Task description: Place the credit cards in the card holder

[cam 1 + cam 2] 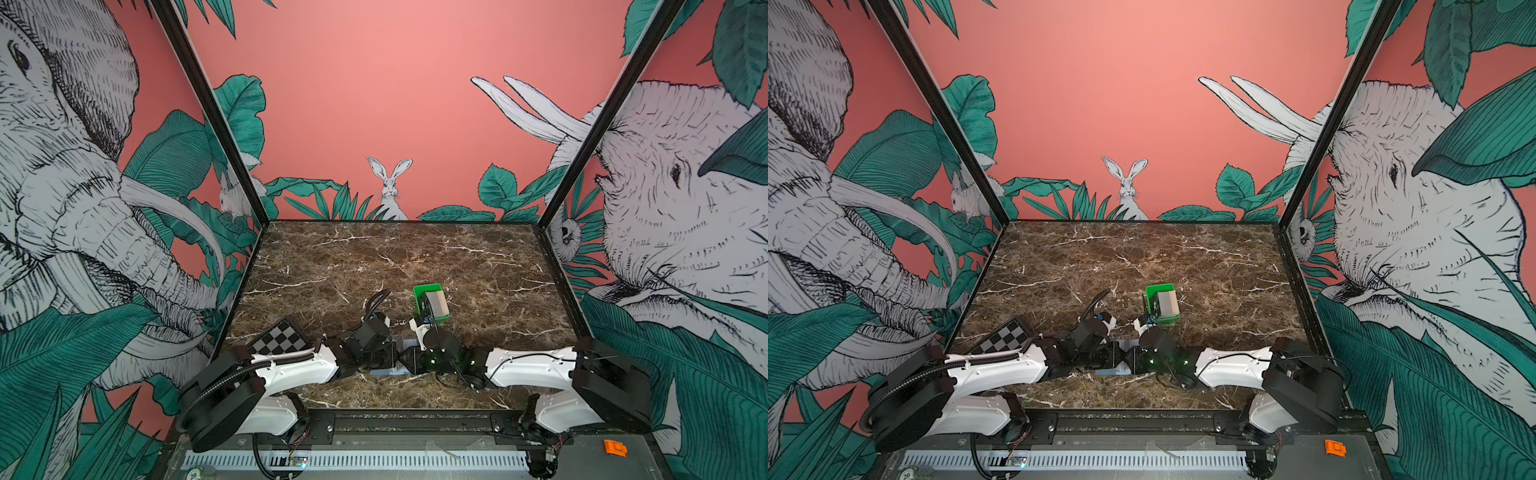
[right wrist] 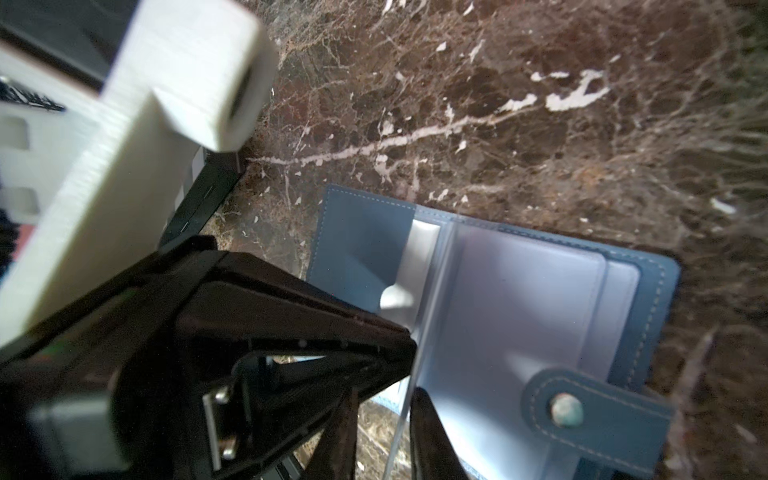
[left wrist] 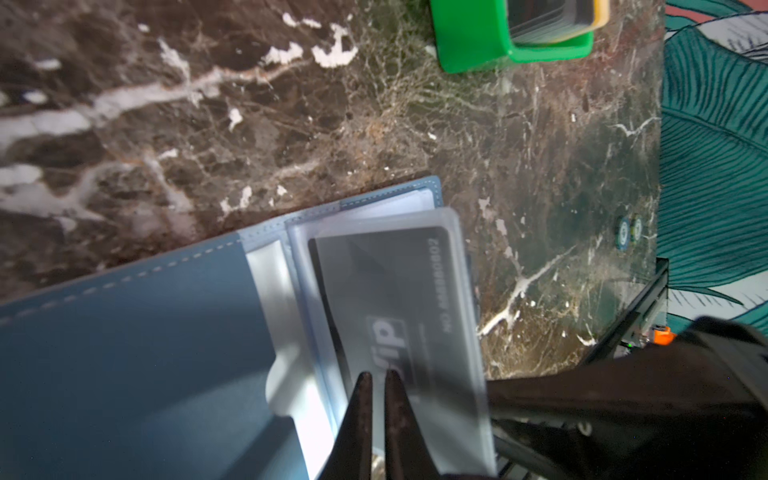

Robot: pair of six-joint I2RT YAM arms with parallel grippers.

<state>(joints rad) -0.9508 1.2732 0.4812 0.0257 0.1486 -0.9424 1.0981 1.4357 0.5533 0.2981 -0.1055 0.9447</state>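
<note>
The slate-blue card holder [image 3: 124,353] [image 2: 652,299] lies open near the table's front edge, mostly hidden under both wrists in the top views [image 1: 390,371]. One clear pocket leaf [image 3: 453,291] stands up from it with a black VIP credit card [image 3: 386,282] inside. My left gripper [image 3: 379,376] is shut, its tips against that leaf. My right gripper [image 2: 385,390] is open, and the leaf's edge passes between its fingers. The snap tab [image 2: 598,419] lies beside it. More credit cards [image 1: 439,302] [image 3: 548,20] stand in a green tray [image 1: 428,289] [image 1: 1160,289] just behind the grippers.
A small chessboard [image 1: 280,338] [image 1: 1005,340] lies at the front left, next to the left arm. An orange piece [image 1: 615,448] rests on the metal shelf below the marble table [image 1: 395,257]. Printed walls enclose the table on three sides.
</note>
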